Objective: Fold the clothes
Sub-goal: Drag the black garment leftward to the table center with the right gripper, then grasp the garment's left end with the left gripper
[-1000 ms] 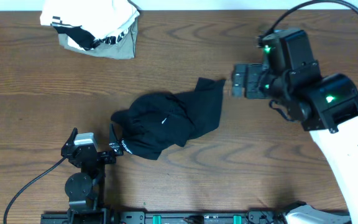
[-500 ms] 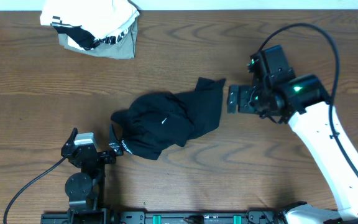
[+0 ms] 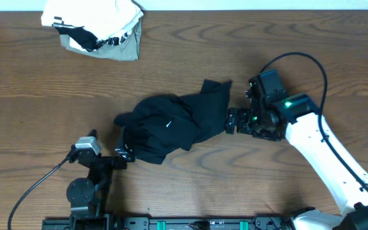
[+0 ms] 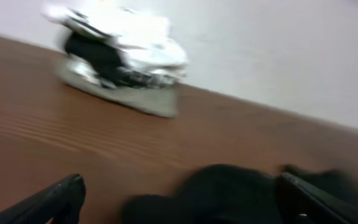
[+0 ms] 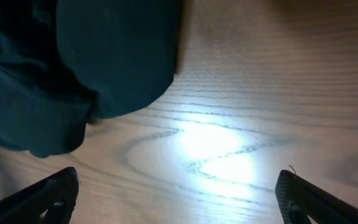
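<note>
- The table [image 3: 56, 76] was brown wood with plain grain, smooth and lightly glossy (lamp glare lay on it in the right wrist view).
- The clothes [image 3: 158, 131] were soft black cloth, matt and creased.
- The bundle [image 3: 98, 25] was white and grey cloth, matt.
- The right arm [image 3: 324, 153] had a smooth white shell, seemingly plastic, faintly shiny.

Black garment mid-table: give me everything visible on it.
The black garment is soft, plain fabric, crumpled in a loose unfolded heap on the wooden table. A small white logo shows near its middle; seen from overhead, one flap sticks out to the upper right. Nothing grips it: the open right gripper sits just off its right edge, the open left gripper by its lower-left edge, contact unclear.
</note>
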Robot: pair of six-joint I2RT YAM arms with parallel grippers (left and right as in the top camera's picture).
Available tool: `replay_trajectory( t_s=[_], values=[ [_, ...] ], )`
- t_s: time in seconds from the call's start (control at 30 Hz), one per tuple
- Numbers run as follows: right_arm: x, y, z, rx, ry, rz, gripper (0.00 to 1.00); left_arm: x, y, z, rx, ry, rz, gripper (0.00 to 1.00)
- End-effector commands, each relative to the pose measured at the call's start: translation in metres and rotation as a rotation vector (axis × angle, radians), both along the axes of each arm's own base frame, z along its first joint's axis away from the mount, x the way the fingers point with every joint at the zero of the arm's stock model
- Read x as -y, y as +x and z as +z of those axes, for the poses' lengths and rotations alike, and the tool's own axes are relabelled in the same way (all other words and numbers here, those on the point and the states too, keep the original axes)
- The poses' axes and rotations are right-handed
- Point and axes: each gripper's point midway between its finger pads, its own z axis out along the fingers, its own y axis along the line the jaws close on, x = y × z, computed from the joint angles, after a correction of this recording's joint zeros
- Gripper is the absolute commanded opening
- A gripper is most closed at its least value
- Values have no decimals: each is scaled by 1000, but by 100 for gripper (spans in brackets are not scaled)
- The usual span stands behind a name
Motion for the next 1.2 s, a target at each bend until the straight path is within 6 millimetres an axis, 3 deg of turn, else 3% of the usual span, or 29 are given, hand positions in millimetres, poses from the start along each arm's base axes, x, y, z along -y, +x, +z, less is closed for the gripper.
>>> replay_trajectory(
  t_s=[0.0,0.2,0.5,0.63,0.9,1.17],
  values=[
    [-5,-11,-14,-42,12,-38,99,39,-10,-13,-110,-309,-203,98],
    [-5,-20,-34,-60,9,-45,99,56,-16,-23,-175,-319,-303,98],
    [-3,-26,-56,-61,14,-63,99,54,-17,-80,-463,-311,-265,98],
    [-3,-27,-63,-55,17,-63,99,44,-10,-81,-534,-244,-211,98],
    [-4,-25,-73,-26,32,-66,99,1,-10,-81,-730,-38,-6,98],
    [-7,-17,-80,24,60,-79,99,0,-10,-87,-771,62,-51,98]
  ],
)
